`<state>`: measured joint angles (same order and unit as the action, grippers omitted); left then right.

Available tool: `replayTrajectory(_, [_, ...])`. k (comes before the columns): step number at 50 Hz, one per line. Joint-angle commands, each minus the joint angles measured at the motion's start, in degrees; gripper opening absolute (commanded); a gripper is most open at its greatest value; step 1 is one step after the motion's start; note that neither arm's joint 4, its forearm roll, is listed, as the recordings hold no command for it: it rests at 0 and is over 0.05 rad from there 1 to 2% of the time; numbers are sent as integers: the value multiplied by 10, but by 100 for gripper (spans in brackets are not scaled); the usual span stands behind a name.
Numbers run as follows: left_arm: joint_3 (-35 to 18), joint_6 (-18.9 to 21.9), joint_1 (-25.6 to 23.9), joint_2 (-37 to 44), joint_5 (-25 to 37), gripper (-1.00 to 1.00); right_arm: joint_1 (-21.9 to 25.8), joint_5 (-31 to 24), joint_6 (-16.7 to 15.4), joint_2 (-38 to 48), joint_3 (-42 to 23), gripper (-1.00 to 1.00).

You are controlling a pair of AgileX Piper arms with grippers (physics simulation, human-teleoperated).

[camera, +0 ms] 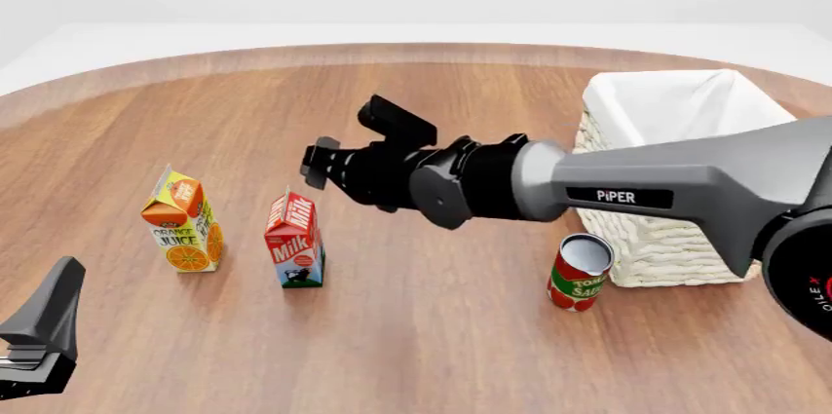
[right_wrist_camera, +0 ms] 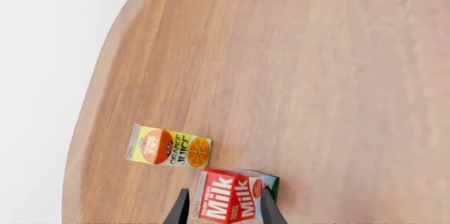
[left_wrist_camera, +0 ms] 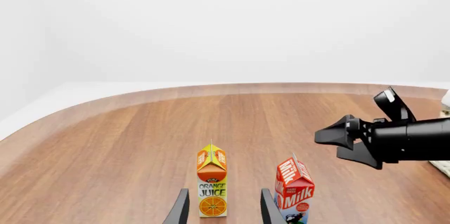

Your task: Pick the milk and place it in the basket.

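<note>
The milk, a small red carton with a blue-green base, stands upright on the table beside the orange juice carton. My right gripper has reached across from the right and hovers open, above and just behind the milk. In the right wrist view its fingers frame the milk without touching it. My left gripper sits low at the near left, open; in its wrist view the juice shows between its fingers and the milk to one side. The white wicker basket stands at the right.
A red-green can stands just in front of the basket's near left corner. The right arm's long grey link spans the middle of the table. The table's curved far edge runs behind.
</note>
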<state>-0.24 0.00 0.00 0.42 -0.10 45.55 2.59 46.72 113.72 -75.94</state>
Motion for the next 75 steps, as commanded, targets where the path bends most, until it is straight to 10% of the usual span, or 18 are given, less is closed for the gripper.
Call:
replayTrajectory(1, [0,0,0,0,0,100,11,13,18,21,-1,100])
replayTrajectory(75, [0,0,0,0,0,100,48,35,56,92,-32,100])
